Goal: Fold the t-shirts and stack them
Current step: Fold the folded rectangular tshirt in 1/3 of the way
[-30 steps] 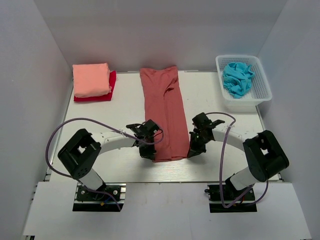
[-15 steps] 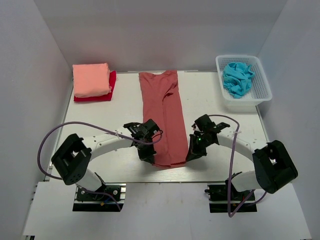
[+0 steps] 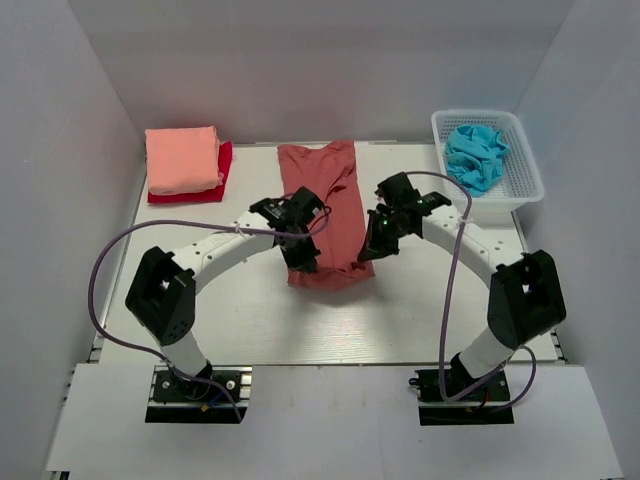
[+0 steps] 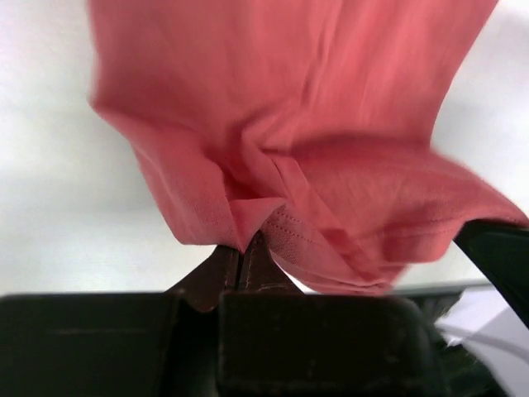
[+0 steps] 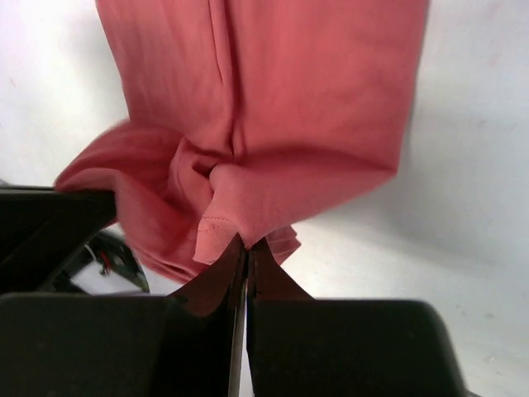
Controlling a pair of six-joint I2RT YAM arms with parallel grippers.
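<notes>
T-shirt point(image 3: 325, 190) — the big brick-red one — lies lengthwise in the middle of the bench point(image 3: 250, 320), its far end flat and its near hem bunched and raised. I see my left fingers point(image 3: 298, 266) clamped tight on the near left corner and my right fingers point(image 3: 365, 252) clamped on the near right corner. At far left, the folded salmon-pink tee point(image 3: 182, 158) sits on the bright red tee point(image 3: 224, 172) — well apart from the basket point(image 3: 525, 185) at far right.
</notes>
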